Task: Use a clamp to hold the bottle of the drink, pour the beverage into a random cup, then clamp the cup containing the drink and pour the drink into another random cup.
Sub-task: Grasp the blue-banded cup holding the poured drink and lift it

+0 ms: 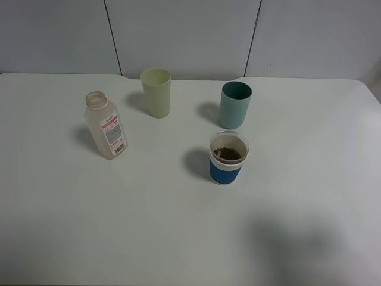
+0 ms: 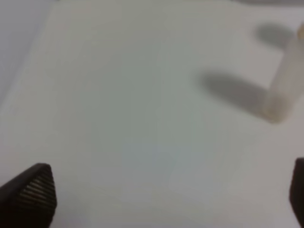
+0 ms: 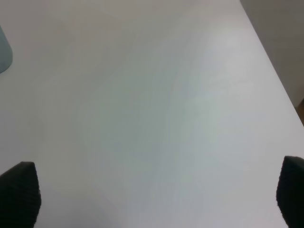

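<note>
Jaws: left wide, right wide, both empty | bottle (image 1: 106, 126) standing | blue-and-white cup (image 1: 228, 158) holds dark contents

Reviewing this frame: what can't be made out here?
Exterior high: the bottle label print is too small to read.
Exterior high: the dark contents of the blue-and-white cup are unidentifiable.
Left wrist: the bottle is blurred and cut by the frame edge.
Right wrist: the pale object is only an edge sliver.

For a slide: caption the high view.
Bottle, yellow-green cup, teal cup and blue cup standing apart on a white table.
</note>
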Controlling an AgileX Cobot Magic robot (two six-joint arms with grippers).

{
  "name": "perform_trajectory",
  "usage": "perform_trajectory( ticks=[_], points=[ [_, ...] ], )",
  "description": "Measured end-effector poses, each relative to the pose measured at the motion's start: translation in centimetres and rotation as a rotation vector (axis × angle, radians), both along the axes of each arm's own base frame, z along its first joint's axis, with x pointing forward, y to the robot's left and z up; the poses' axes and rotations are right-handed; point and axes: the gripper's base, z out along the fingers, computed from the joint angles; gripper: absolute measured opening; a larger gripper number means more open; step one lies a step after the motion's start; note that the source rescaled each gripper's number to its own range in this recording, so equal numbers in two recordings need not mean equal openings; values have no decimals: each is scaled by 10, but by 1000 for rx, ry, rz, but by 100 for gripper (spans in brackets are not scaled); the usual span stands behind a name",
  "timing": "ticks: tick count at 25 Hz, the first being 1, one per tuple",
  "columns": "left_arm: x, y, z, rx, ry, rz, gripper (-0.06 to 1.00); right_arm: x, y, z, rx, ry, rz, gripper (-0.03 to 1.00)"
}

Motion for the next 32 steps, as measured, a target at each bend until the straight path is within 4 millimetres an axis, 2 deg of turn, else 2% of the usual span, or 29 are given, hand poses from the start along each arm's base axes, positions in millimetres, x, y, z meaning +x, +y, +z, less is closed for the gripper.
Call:
perform_trajectory(
  ticks=[2, 32],
  points=[
    [4, -2, -8, -9, 32, -22, 100, 0, 0, 0, 0, 0, 0, 100],
    [4, -3, -8, -9, 26, -32, 100, 0, 0, 0, 0, 0, 0, 100]
  ],
)
